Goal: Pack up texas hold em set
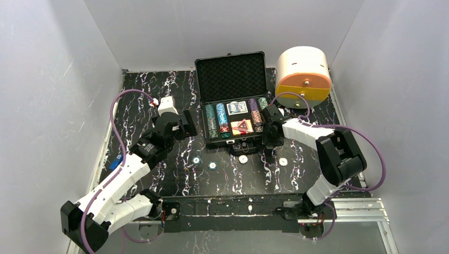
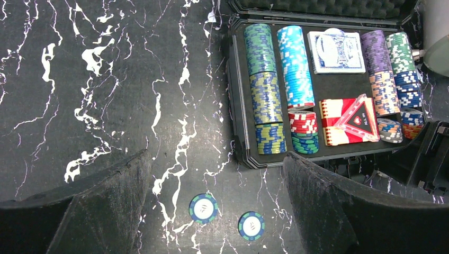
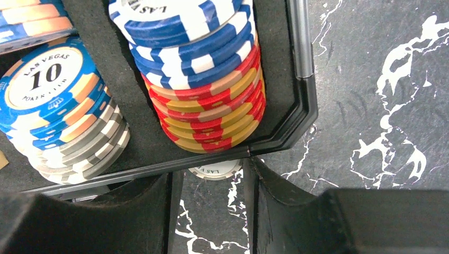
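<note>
The black briefcase (image 1: 231, 76) stands open at the back centre, with rows of poker chips (image 1: 212, 120), a blue deck (image 1: 237, 108), a red deck and a red triangle (image 1: 243, 126) in its tray. Two blue-green chips (image 1: 196, 159) (image 1: 212, 165) and two white round pieces (image 1: 243, 159) (image 1: 283, 161) lie loose in front. My left gripper (image 1: 188, 123) is open and empty left of the case; in the left wrist view (image 2: 216, 157) both blue-green chips (image 2: 203, 207) (image 2: 251, 225) lie below it. My right gripper (image 3: 210, 177) is partly closed at the case's front right corner (image 3: 302, 63), a white chip (image 3: 215, 169) between its fingertips, half under the rim.
A white-and-orange cylindrical box (image 1: 303, 74) stands right of the case lid. A small blue tool (image 1: 114, 163) lies by the left arm. White walls enclose the black marbled table (image 1: 159, 100) on three sides.
</note>
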`<state>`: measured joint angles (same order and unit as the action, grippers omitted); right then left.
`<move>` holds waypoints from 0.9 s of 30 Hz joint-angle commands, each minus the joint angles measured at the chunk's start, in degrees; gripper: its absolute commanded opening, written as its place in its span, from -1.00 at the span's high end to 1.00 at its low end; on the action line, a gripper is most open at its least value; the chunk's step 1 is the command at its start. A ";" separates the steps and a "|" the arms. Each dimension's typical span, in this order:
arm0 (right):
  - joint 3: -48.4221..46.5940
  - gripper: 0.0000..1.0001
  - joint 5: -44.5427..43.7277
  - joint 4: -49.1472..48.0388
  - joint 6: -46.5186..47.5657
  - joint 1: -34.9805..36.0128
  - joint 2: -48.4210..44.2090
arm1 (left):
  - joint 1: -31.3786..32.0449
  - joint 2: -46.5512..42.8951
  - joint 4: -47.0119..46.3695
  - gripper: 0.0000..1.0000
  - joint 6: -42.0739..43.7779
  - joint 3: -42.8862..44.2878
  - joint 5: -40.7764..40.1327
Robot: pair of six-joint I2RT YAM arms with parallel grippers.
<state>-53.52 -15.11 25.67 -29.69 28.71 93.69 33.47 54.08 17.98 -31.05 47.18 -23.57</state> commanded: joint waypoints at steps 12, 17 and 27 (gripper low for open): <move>4.02 0.20 1.58 4.68 -1.18 -0.81 -7.08 | -0.25 -0.65 -0.20 -0.84 -0.02 -0.85 -2.05; 4.96 0.20 3.98 6.03 -2.12 0.29 -10.43 | -0.25 -0.34 -0.41 -0.84 -0.24 -0.95 -1.66; 1.04 -0.50 -1.99 4.84 -1.02 0.56 -5.67 | -0.25 -0.62 -0.70 -0.84 -0.62 -1.12 -0.84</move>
<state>-49.10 -13.32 30.59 -31.42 29.26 84.88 33.47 54.08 17.91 -31.20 46.37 -23.92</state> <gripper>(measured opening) 0.666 0.919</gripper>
